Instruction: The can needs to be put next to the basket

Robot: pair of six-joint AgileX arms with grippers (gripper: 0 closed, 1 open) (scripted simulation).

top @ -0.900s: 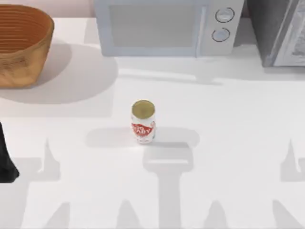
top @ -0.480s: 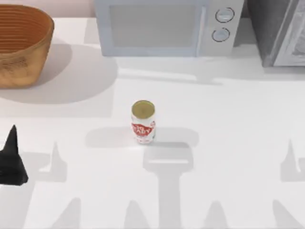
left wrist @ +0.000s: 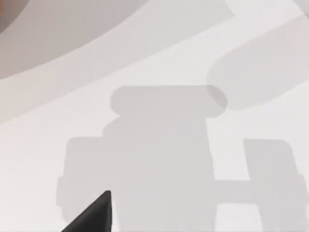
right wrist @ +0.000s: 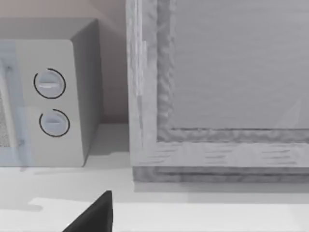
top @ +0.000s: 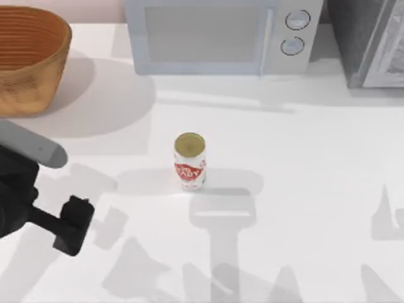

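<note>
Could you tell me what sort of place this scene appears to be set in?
Probably a simulated kitchen counter: a microwave with two dials stands at the back of the white table, with a woven basket and a small can nearby.

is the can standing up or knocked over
Upright: the can stands on the table with its gold top facing up and its red label on the side.

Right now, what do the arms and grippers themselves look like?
The left arm, at the top view's left edge, has a rounded light grey link above black, boxy segments ending in a black block-like head. No cables or markings are visible on it. In each wrist view a black, pointed wedge of that arm's gripper shows: left gripper, right gripper.
</note>
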